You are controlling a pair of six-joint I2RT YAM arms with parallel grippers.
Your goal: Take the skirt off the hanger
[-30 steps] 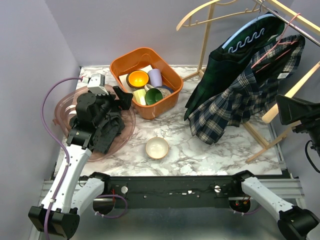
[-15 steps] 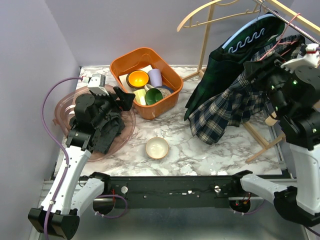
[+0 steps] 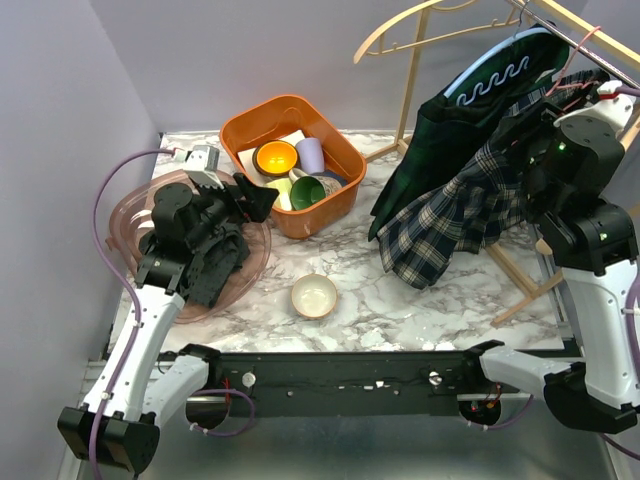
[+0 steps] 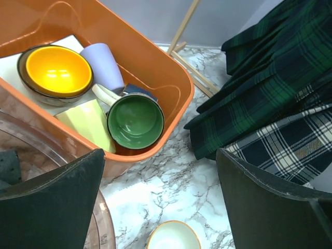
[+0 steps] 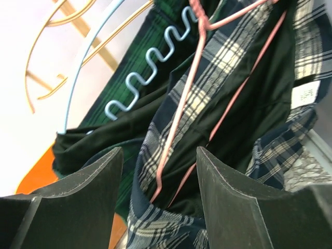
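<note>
Orange bin (image 3: 330,205): yellow bowl (image 3: 276,157), green mug (image 3: 308,191); skirt (image 3: 450,225) on hanger (image 5: 182,104).

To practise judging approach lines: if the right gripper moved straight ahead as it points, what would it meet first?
Probably the pink hanger, with the plaid skirt just behind; depth unclear.

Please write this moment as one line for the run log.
right claw: open, facing pink hanger | left claw: open, empty | navy plaid skirt: on pink hanger, not grasped

We see our left end effector (image 4: 161,207) spread wide over the bench (image 4: 207,171), a bin (image 4: 176,78) of cups (image 4: 135,120) beside plaid skirts (image 4: 270,93).
</note>
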